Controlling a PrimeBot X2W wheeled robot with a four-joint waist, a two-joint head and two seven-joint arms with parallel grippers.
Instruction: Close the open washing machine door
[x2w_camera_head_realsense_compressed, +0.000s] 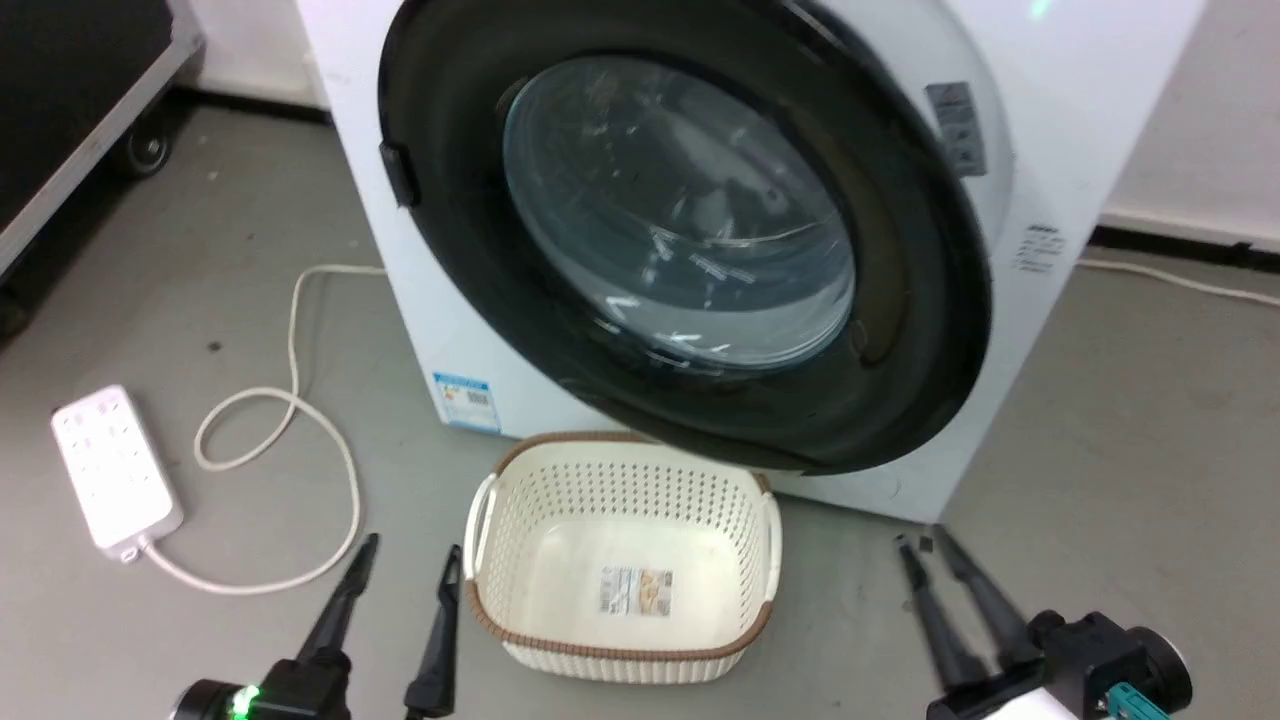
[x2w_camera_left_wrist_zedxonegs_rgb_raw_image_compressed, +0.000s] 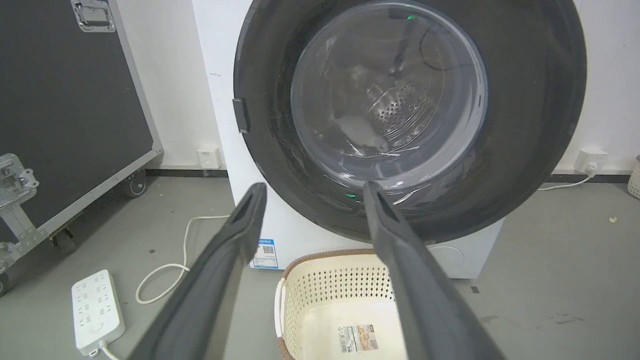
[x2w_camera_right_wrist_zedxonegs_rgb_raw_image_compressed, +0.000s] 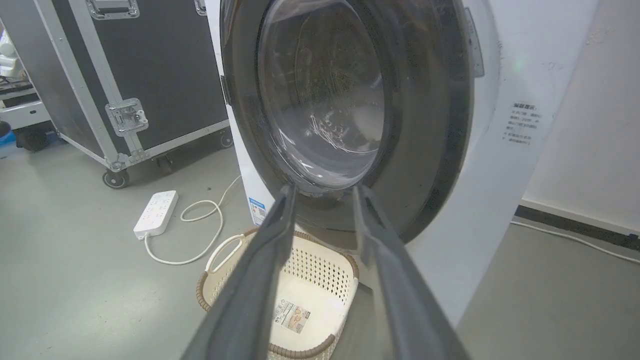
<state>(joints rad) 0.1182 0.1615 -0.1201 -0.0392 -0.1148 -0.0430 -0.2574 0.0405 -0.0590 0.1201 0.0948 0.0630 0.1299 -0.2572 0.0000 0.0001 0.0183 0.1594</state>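
Door (x2w_camera_head_realsense_compressed: 900, 300), round and glossy black with a bulging glass window, fills the upper middle of the head view. It stands partly open and angled out from the washer (x2w_camera_head_realsense_compressed: 450, 330), latch side at 9 o'clock, hinge side at 3 o'clock. Its lower rim overhangs the floor toward the basket. In the left wrist view the steel drum (x2w_camera_left_wrist_zedxonegs_rgb_raw_image_compressed: 400, 107) shows through the glass.

At the far left, at 10 o'clock from the basket, sits a black wheeled case (x2w_camera_head_realsense_compressed: 60, 100). Below it a white power strip (x2w_camera_head_realsense_compressed: 115, 465) lies on the grey floor, its cord (x2w_camera_head_realsense_compressed: 300, 410) looping toward the washer's left side. The left hand (x2w_camera_head_realsense_compressed: 412, 545) rests low at 8 o'clock, fingers well parted and holding nothing, just left of the basket. A blue label (x2w_camera_head_realsense_compressed: 466, 400) sits low on the washer front at 11 o'clock from the basket. The cream basket (x2w_camera_head_realsense_compressed: 620, 440) stands on the floor at 6 o'clock from the door. The right hand (x2w_camera_head_realsense_compressed: 922, 537) is at 4 o'clock from the basket, near the washer's lower corner, its fingers a narrow gap apart and holding nothing.
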